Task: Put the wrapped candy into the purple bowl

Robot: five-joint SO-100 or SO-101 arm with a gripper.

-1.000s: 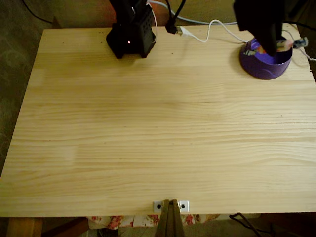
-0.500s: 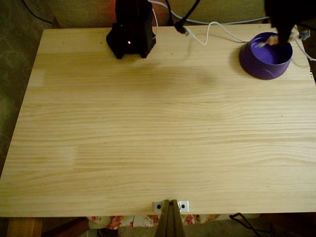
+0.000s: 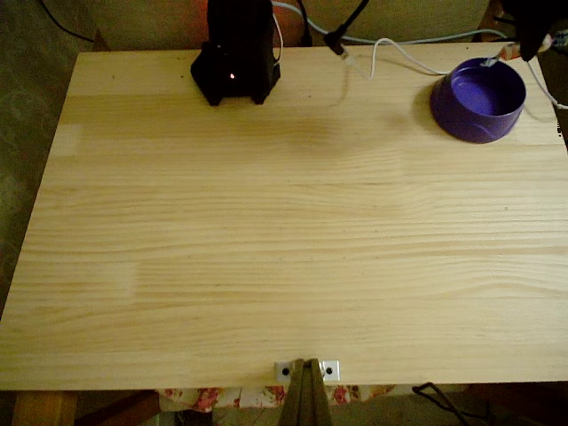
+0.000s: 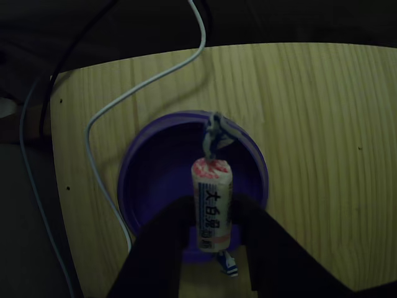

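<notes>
The purple bowl [image 3: 477, 99] stands at the table's far right corner in the fixed view. My gripper [image 3: 525, 40] is a dark shape above the bowl's far right rim, and the wrapped candy's pale end [image 3: 493, 61] pokes out of it. In the other view the wrapped candy [image 4: 213, 202] hangs lengthwise over the bowl [image 4: 144, 180]. My gripper [image 4: 213, 217] is shut on it, a dark finger [image 4: 167, 233] on each side. One twisted bluish end reaches toward the bowl's rim.
The arm's black base [image 3: 235, 58] sits at the table's far edge. A white cable with a plug [image 3: 344, 53] lies between the base and the bowl. A metal clamp [image 3: 306, 370] grips the near edge. The table's right edge runs close beside the bowl.
The gripper has moved right and toward the table's far corner with the candy still held, uncovering most of the bowl's inside.
</notes>
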